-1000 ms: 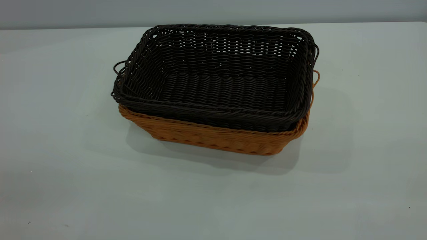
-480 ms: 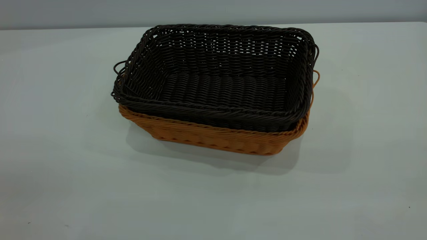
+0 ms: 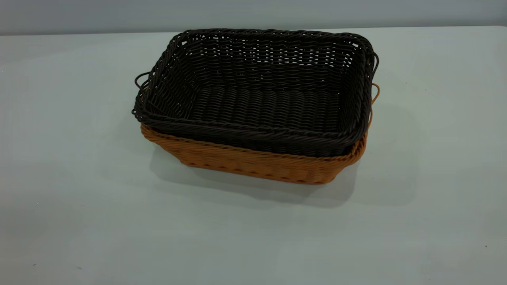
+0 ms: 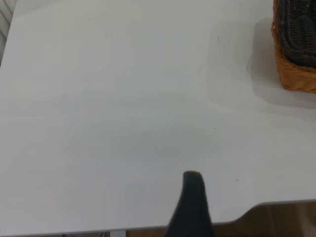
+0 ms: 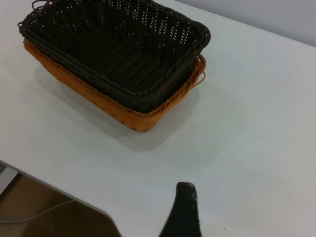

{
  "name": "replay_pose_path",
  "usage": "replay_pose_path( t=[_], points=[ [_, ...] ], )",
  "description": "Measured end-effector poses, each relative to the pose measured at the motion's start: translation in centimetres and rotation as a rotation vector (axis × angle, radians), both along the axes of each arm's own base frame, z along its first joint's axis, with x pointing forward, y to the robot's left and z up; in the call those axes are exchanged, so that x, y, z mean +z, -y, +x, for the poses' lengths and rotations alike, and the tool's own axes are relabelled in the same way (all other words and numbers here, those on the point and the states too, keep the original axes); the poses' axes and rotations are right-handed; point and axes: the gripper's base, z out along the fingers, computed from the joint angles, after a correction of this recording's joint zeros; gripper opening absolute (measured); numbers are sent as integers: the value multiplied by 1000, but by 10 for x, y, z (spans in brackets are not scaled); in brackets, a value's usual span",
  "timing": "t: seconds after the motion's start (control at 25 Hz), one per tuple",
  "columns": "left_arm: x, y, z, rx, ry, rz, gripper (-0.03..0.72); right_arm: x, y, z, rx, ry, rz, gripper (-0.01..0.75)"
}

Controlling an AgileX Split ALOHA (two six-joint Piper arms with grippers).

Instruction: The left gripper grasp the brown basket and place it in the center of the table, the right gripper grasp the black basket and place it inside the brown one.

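Observation:
The black basket (image 3: pixel 261 103) sits nested inside the brown basket (image 3: pixel 253 164), and its dark rim stands above the orange-tan rim. The pair rests on the pale table (image 3: pixel 79 198), near its middle and toward the far edge. Neither gripper shows in the exterior view. My left gripper (image 4: pixel 195 197) hangs over bare table near an edge, far from the brown basket (image 4: pixel 296 74). My right gripper (image 5: pixel 183 207) hangs over bare table, well apart from the black basket (image 5: pixel 118 49) and the brown basket (image 5: pixel 98 101). Neither gripper touches a basket.
A table edge with a notch shows close to the left gripper in the left wrist view (image 4: pixel 256 205). A table corner with a cable below it shows in the right wrist view (image 5: pixel 74 202). A grey wall runs behind the table (image 3: pixel 253 14).

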Motion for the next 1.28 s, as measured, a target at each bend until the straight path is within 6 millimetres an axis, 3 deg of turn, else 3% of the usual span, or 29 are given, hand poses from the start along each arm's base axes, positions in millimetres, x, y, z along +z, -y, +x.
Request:
replay_pose_path(
  t=[0.36, 0.88, 1.28],
  points=[
    [0, 0, 0, 0, 0, 0, 564, 0, 0, 0, -26, 0, 0, 574],
    [0, 0, 0, 2, 0, -3, 564, -2, 15, 6, -458, -19, 60, 574],
    [0, 0, 0, 2, 0, -3, 564, -2, 17, 6, -492, -19, 67, 574]
  ],
)
